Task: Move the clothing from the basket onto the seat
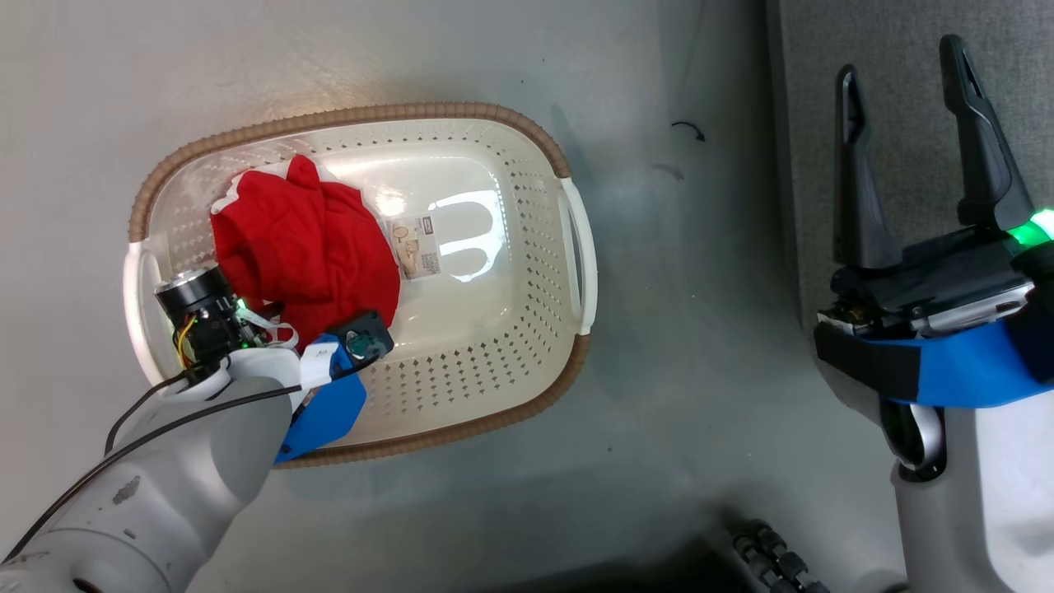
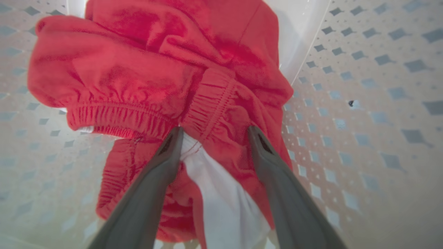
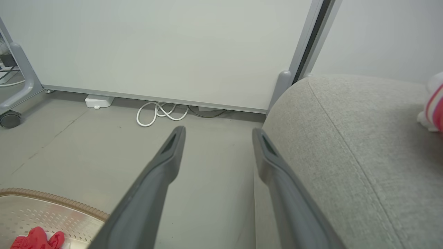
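Observation:
The red clothing [image 1: 305, 239] lies bunched in the left half of the cream basket [image 1: 395, 111]. My left arm [image 1: 247, 371] reaches down into the basket over it. In the left wrist view my left gripper [image 2: 214, 133] is open, its fingertips [image 2: 173, 138] against the gathered elastic waistband of the red clothing [image 2: 138, 69], with white fabric between the fingers. My right gripper [image 1: 901, 62] stands open and empty over the edge of the grey seat [image 1: 1013, 66]. The right wrist view shows the right gripper [image 3: 218, 130] above the floor beside the seat [image 3: 346, 138].
A paper label [image 1: 416, 247] lies on the basket's bare floor. A red-and-white soft thing [image 3: 434, 110] rests at the seat's far edge. A white cable [image 3: 161, 112] coils by the wall, and a cart wheel [image 3: 10, 119] stands at the left.

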Tool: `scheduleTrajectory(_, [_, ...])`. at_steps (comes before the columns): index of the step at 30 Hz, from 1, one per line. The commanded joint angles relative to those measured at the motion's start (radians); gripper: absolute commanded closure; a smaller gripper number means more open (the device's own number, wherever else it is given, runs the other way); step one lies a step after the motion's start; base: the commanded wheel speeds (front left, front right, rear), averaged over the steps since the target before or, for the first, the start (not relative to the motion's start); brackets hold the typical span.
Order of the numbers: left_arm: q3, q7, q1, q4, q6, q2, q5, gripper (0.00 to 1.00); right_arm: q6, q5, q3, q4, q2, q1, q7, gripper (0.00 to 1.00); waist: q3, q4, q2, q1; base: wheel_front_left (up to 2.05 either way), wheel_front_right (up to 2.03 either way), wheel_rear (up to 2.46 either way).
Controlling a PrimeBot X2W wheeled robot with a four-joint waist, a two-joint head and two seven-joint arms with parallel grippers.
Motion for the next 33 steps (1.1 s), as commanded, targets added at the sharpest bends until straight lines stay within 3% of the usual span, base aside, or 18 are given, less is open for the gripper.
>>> scheduleTrajectory(1, [-0.002, 0.012, -0.019, 0.01, -0.001, -0.009, -0.009, 0.0, 0.0, -0.003, -0.005, -0.006, 0.0, -0.011, -0.001, 0.0, 0.007, 0.0, 0.0, -0.0001, 0.0, 0.0, 0.0])
scheduleTrajectory(6, [-0.002, 0.054, -0.019, 0.022, -0.001, -0.023, -0.01, 0.0, 0.0, -0.013, -0.013, -0.019, 0.0, -0.006, -0.001, 0.0, 0.02, 0.005, 0.0, -0.0001, 0.0, 0.0, 0.0])
scheduleTrajectory(9, [-0.002, 0.055, -0.027, 0.023, -0.001, -0.025, -0.01, 1.0, 0.0, -0.021, -0.018, -0.023, 0.0, -0.005, -0.001, 0.0, 0.028, 0.007, 0.0, -0.0001, 0.0, 0.0, 0.0])
scheduleTrajectory(15, [-0.002, 0.035, -0.038, 0.033, -0.001, -0.034, -0.006, 1.0, 0.0, -0.025, -0.024, -0.02, 0.0, -0.013, -0.001, 0.0, 0.026, 0.01, 0.0, -0.0001, 0.0, 0.0, 0.0])
scheduleTrajectory(27, [-0.002, -0.115, -0.04, -0.003, -0.001, -0.073, -0.054, 1.0, 0.0, -0.015, -0.026, 0.012, 0.0, -0.013, -0.001, 0.0, -0.074, 0.036, 0.0, -0.0001, 0.0, 0.0, 0.0])
scheduleTrajectory(33, [-0.002, -0.18, -0.023, -0.065, -0.001, -0.043, -0.121, 1.0, 0.0, -0.005, -0.03, 0.037, 0.0, 0.002, -0.001, 0.0, -0.148, 0.049, 0.0, -0.0001, 0.0, 0.0, 0.0])
